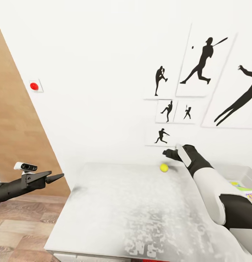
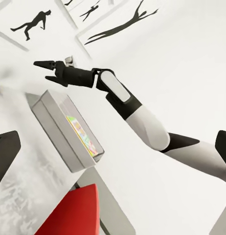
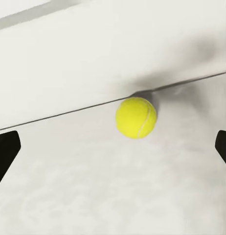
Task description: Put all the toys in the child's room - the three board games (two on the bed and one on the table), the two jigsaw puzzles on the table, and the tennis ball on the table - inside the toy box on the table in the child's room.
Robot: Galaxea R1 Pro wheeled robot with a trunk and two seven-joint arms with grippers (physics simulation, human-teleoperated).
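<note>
The tennis ball (image 1: 164, 167) is small and yellow-green. It lies on the light-grey table (image 1: 133, 203) at its far edge, close to the white wall. My right gripper (image 1: 168, 153) hovers just above and beside it, open and holding nothing. In the right wrist view the tennis ball (image 3: 136, 117) sits ahead of the two spread fingers (image 3: 6, 152), not between them. The grey toy box (image 2: 56, 125) stands on the table behind my right arm, with colourful printed pieces (image 2: 84, 135) inside. My left gripper (image 1: 56, 177) hangs off the table's left end, open and empty.
Black sports silhouette pictures (image 1: 204, 62) hang on the wall behind the table. A red dot (image 1: 34, 86) sits on the wall at the left. Wood-plank floor (image 1: 20, 222) lies left of the table. A red chair (image 2: 74, 210) stands by the table near the toy box.
</note>
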